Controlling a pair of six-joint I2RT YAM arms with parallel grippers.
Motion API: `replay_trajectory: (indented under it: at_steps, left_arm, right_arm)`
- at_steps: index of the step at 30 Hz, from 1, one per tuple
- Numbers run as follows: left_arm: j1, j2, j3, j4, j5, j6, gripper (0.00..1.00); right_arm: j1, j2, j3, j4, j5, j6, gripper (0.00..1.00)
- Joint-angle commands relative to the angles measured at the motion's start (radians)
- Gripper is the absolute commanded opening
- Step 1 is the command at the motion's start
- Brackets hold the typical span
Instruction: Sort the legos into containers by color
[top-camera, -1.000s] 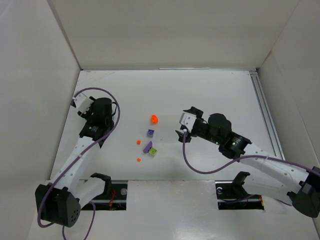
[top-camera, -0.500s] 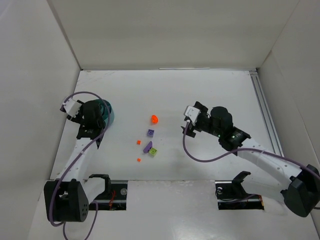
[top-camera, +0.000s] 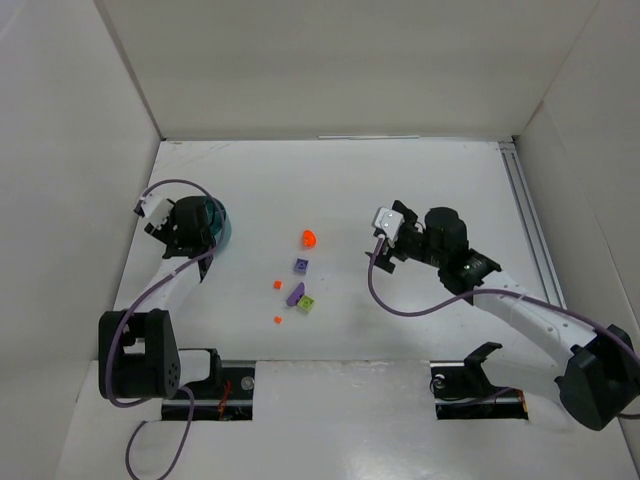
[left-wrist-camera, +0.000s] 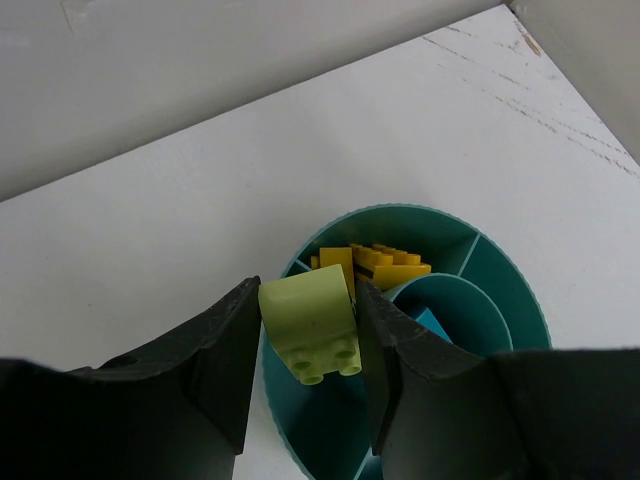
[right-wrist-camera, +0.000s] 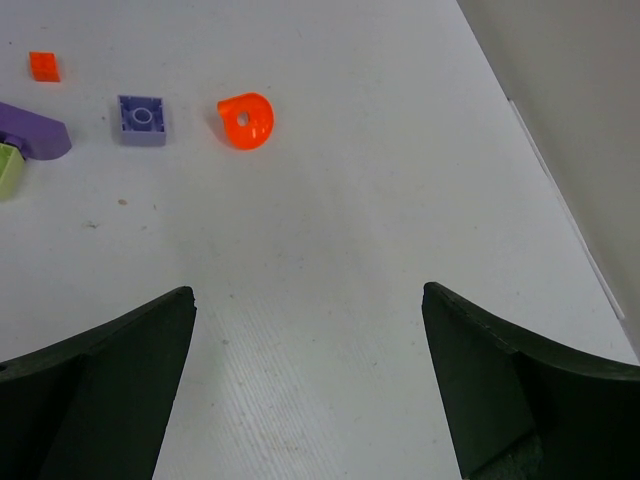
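Uncovered since earlier: teal tub (left-wrist-camera: 430, 212), above which a lime green brick (left-wrist-camera: 308, 322) is pinched by left end effector (left-wrist-camera: 305, 345). Right end effector (right-wrist-camera: 308, 295) is spread wide over desk (right-wrist-camera: 340, 210), near loose legos (right-wrist-camera: 245, 120).

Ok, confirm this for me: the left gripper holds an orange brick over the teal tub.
Not orange. The left wrist view shows the left gripper holding a lime green brick over the teal tub.
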Motion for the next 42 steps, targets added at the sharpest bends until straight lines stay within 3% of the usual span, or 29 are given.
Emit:
replay_trajectory:
  at_steps: [1,4,9,14,22,26,29,31,35,38,42]
  left_arm:
    - [0.004,0.002,0.034,0.059,0.019,0.007,0.00]
    - [0.004,0.011,0.053,0.044,0.031,0.007,0.01]
    - [0.004,0.011,0.062,0.010,0.022,-0.005,0.25]
    - [0.004,-0.027,0.062,-0.011,0.042,0.004,0.42]
    - [0.004,-0.047,0.071,-0.034,0.080,0.035,0.60]
    - [0.004,-0.059,0.080,-0.056,0.119,0.035,0.60]
    - [0.004,-0.117,0.080,-0.056,0.284,0.061,0.63]
    - [0.004,-0.142,0.068,-0.056,0.492,0.084,0.68]
    - [-0.144,-0.171,0.045,-0.059,0.714,0.095,0.80]
    - [-0.302,-0.171,0.025,-0.127,0.737,0.067,0.81]
    - [-0.514,-0.162,-0.001,-0.213,0.729,0.044,0.82]
  right_arm:
    - [-0.008,-0.001,0.014,0.030,-0.039,-0.004,0.99]
    - [-0.017,0.008,0.014,0.039,-0.050,-0.004,0.99]
    - [-0.017,0.029,0.014,0.039,-0.070,-0.004,0.99]
    - [-0.017,0.040,0.014,0.039,-0.094,-0.004,0.99]
    - [-0.017,0.040,0.004,0.048,-0.104,-0.004,0.99]
    - [-0.017,0.031,0.004,0.048,-0.104,-0.004,0.99]
    - [-0.017,0.013,0.004,0.048,-0.079,0.019,0.99]
    - [-0.017,0.013,-0.005,0.048,0.016,0.057,0.99]
    - [-0.065,0.002,-0.026,0.048,0.123,0.187,0.99]
    - [-0.132,-0.010,-0.062,0.048,0.132,0.275,0.99]
    - [-0.226,-0.035,-0.104,0.048,0.027,0.295,0.99]
